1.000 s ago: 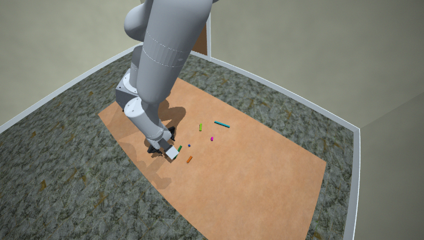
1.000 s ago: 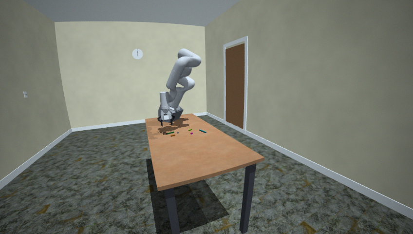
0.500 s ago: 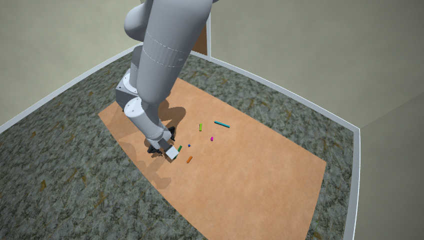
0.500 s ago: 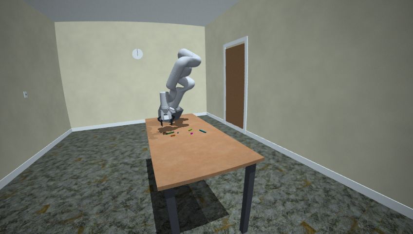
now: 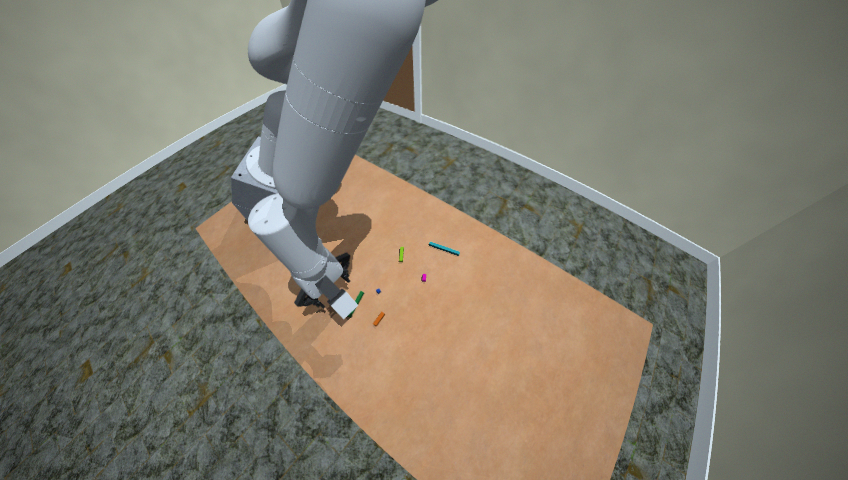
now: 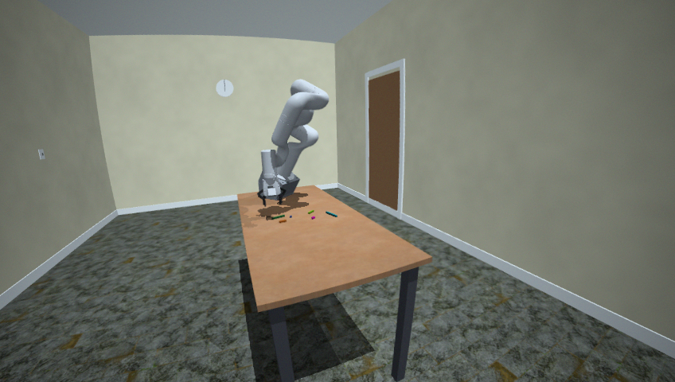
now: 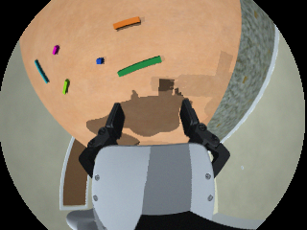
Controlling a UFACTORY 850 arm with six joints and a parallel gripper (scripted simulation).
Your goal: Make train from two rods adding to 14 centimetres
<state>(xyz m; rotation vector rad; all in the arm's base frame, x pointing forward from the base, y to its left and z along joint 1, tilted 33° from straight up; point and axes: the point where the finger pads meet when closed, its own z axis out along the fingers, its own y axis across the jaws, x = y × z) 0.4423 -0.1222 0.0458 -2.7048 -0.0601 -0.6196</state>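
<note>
Rods of the right sum were two: the orange rod [image 5: 379,318] [image 6: 282,220] [image 7: 127,23] lay flat beyond the green rod [image 5: 359,296] [image 6: 278,216] [image 7: 139,66] from the pincer [image 5: 334,292] [image 6: 272,203] [image 7: 151,107], the turquoise rod [image 5: 443,248] [image 6: 331,214] [image 7: 41,71] well apart on the bench [image 5: 476,356] [image 6: 331,255] [image 7: 192,29]. The pincer hung released, fingers wide — best to pass high over green, square up across orange's middle, then descend straight, ready to lay it in line with turquoise.
</note>
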